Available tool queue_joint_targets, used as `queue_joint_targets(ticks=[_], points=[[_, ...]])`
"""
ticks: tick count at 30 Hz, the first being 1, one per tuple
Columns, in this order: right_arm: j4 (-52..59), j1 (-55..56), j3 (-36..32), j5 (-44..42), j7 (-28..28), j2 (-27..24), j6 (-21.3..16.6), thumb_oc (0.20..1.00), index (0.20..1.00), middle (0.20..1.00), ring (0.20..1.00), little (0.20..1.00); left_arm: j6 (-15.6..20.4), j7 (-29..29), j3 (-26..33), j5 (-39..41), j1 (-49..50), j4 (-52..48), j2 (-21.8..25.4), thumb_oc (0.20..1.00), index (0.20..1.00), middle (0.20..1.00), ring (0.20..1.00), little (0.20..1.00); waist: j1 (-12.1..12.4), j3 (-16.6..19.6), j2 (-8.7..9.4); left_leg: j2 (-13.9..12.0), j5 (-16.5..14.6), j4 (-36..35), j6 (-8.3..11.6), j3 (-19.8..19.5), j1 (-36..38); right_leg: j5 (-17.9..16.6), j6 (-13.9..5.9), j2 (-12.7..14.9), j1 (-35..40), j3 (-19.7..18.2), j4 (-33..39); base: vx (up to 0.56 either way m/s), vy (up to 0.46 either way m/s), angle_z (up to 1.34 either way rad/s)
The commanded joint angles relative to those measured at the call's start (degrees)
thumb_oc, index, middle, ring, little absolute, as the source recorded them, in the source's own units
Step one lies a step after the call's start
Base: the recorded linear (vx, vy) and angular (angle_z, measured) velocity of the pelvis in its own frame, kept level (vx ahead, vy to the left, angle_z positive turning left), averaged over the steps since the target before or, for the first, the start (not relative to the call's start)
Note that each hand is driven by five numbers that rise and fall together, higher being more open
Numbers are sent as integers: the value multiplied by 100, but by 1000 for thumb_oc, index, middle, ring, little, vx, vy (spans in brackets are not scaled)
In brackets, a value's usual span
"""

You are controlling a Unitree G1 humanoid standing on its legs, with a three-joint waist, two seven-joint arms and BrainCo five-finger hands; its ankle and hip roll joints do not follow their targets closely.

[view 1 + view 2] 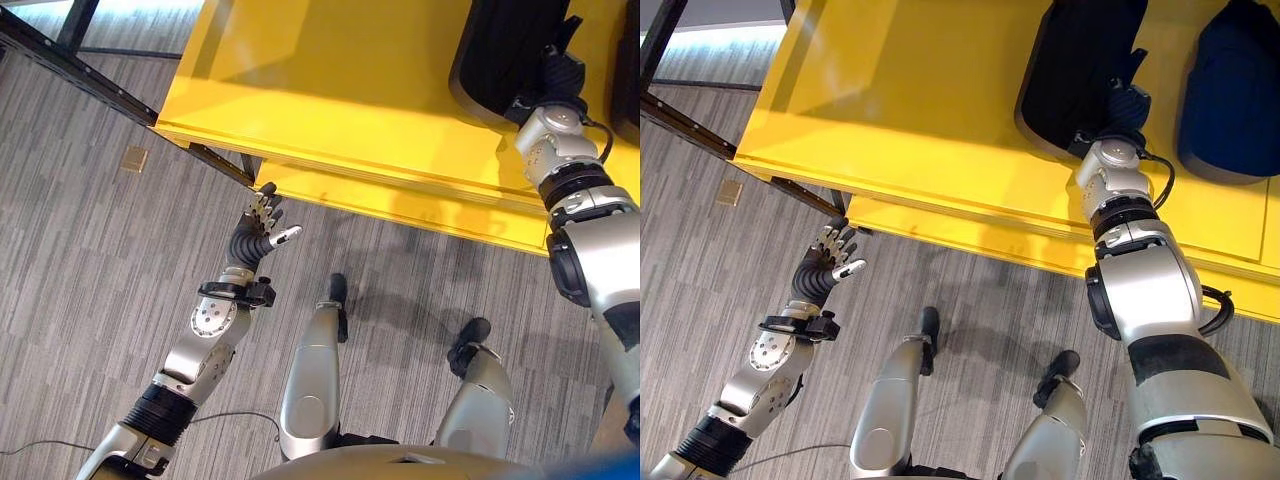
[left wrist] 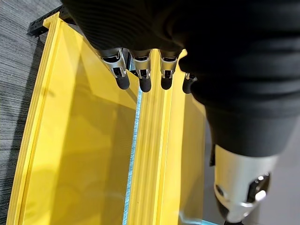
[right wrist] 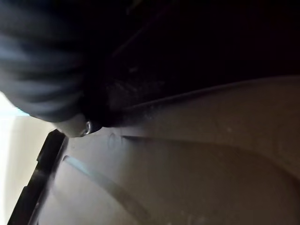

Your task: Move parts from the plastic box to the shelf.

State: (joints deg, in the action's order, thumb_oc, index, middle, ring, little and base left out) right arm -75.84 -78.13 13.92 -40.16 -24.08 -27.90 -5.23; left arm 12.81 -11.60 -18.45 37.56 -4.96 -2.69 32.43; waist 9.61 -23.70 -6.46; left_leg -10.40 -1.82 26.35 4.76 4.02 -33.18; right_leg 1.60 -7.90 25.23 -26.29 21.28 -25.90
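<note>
Overhead, yellow shelf (image 1: pixel 330 90), grey carpet (image 1: pixel 90 290)

Two yellow shelf boards (image 1: pixel 940 110), one black part (image 1: pixel 1080 70), one dark blue part (image 1: pixel 1230 90).

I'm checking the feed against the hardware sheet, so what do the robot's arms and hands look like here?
Both arms are silver-grey metal with black ribbed bands and round joint housings. The left hand has a dark ribbed cover over its back and wrist, and silver fingers with dark tips. The right hand wears the same dark cover, and a black cable loops beside its wrist joint.
</note>
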Motion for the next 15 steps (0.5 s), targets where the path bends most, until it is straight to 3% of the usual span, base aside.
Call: queue_joint_targets(ticks=[1, 2, 3, 4, 5, 15], points=[[78, 322, -183, -83, -51, -59, 4, 200, 200, 200, 200, 200, 328, -36, 149, -96, -126, -288, 182, 1000, 1000, 1000, 1000, 1000, 127, -287, 9, -338, -422, 185, 195, -60, 48, -69, -278, 18, 345, -317, 210, 0, 0, 0], [57, 315, -167, -26, -62, -65, 27, 247, 247, 247, 247, 247, 325, -43, 153, -91, -122, -282, 185, 1000, 1000, 1000, 1000, 1000, 131, -290, 8, -338, -426, 196, 189, -58, 38, -70, -274, 15, 347, -310, 210, 0, 0, 0], [63, 305, -149, -6, -68, -63, 27, 426, 426, 426, 426, 426, 325, -46, 160, -94, -121, -288, 188, 1000, 1000, 1000, 1000, 1000, 136, -292, 12, -337, -423, 192, 187, -62, 34, -69, -273, 11, 348, -309, 217, 0, 0, 0], [71, 290, -140, -1, -74, -59, 26, 768, 768, 768, 768, 768, 328, -49, 163, -91, -118, -291, 183, 1000, 1000, 1000, 1000, 1000, 140, -294, 17, -335, -421, 189, 185, -65, 33, -69, -270, 6, 351, -313, 221, 0, 0, 0], [82, 278, -136, 7, -85, -53, 23, 1000, 1000, 1000, 1000, 1000, 335, -53, 168, -91, -120, -291, 181, 1000, 1000, 1000, 1000, 1000, 141, -295, 19, -332, -418, 179, 185, -63, 35, -67, -268, 4, 353, -311, 228, 0, 0, 0], [309, 282, 120, 419, -102, -70, 44, 1000, 1000, 1000, 1000, 1000, 369, -89, 223, -80, -103, -301, 197, 1000, 1000, 1000, 1000, 1000, 156, -318, 39, -318, -418, 210, 174, -79, -3, -85, -268, 24, 374, -276, 216, 0, 0, 0]])
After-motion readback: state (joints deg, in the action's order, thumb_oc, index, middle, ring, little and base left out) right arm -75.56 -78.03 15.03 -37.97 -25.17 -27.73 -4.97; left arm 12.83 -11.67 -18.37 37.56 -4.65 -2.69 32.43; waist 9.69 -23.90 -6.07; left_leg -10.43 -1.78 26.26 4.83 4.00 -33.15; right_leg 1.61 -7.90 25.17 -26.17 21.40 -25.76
